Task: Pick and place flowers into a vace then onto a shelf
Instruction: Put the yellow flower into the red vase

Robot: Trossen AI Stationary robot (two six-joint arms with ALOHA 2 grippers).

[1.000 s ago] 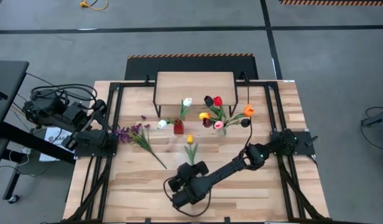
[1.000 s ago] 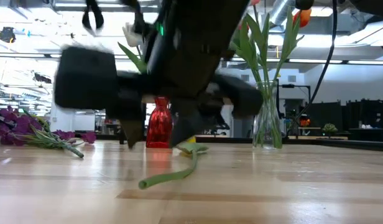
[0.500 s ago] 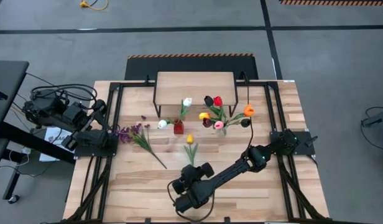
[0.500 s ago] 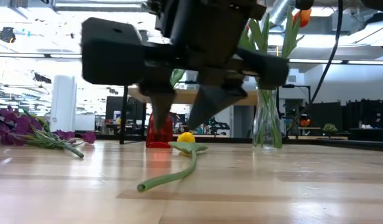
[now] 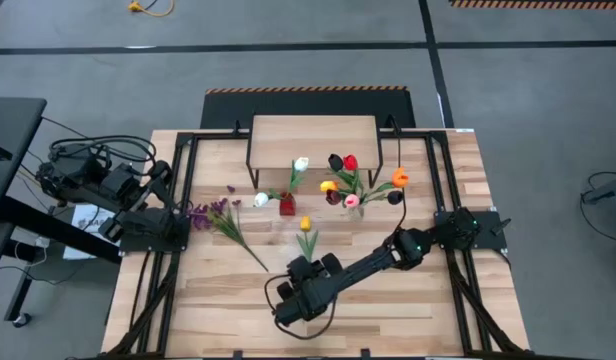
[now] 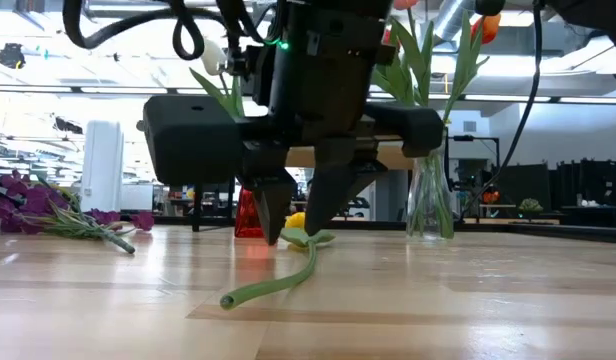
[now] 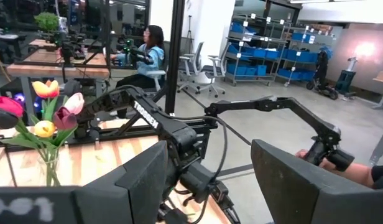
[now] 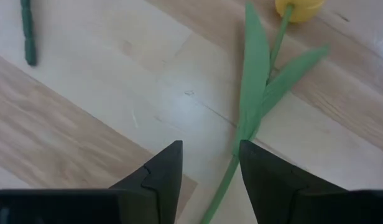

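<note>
1. Right gripper [image 6: 300, 232] low over the near-centre of the counter [image 5: 218, 300], fingers [image 8: 161, 175] spread a little and pointing down; the green stem shows between the two. Nothing pinched.
2. Yellow tulip [image 5: 306, 224] lies flat on the counter just beyond the right gripper; its stem [image 6: 278, 285] curves toward the near edge, leaves [image 8: 257, 74] flat on the wood.
3. Purple blossoms [image 5: 218, 213] lie on the counter to the left, well apart from the yellow tulip.
4. Left gripper [image 7: 207, 180] parked at the counter's left edge, fingers spread, holding nothing.
5. Small red vase [image 5: 287, 206] stands behind the yellow tulip with white tulips [image 5: 300, 164] in it.
6. Clear glass vase [image 6: 428, 195] stands to the right of the red vase, holding red, yellow, pink, orange and dark tulips [image 5: 350, 163].
7. Shelf [image 5: 313, 135] at the far side of the counter, both vases just in front of it.
8. Beyond the counter, a seated person [image 7: 151, 46] shows in the room
</note>
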